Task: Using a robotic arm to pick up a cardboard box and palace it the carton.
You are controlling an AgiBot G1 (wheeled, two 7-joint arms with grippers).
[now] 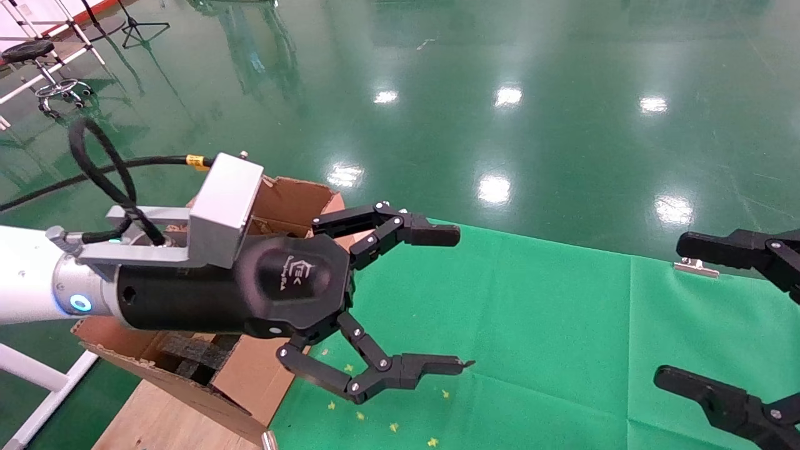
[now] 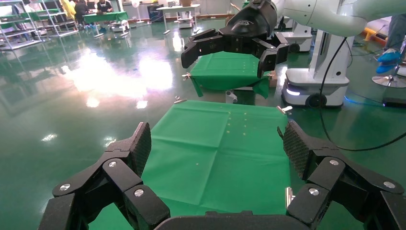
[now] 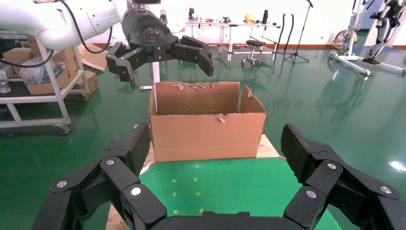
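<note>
The small cardboard box shows in no view. The carton stands at the left end of the green cloth [image 1: 531, 325], with torn flaps and black foam [image 1: 194, 353] inside; it also shows in the right wrist view [image 3: 206, 129]. My left gripper [image 1: 462, 299], on the white arm with the silver wrist, hangs open and empty over the carton's near side, its fingertips out over the cloth. It is open in its own view [image 2: 216, 139] and in the right wrist view [image 3: 165, 64]. My right gripper [image 1: 674, 309] is open and empty at the right edge.
The cloth lies on a wooden board [image 1: 156, 419] and is held by metal clips [image 1: 695, 267]. Small yellow marks [image 1: 394, 427] dot the cloth near the carton. A stool [image 1: 37, 53] and tripods stand far off on the green floor. A shelf cart [image 3: 43, 91] stands to the left of the carton.
</note>
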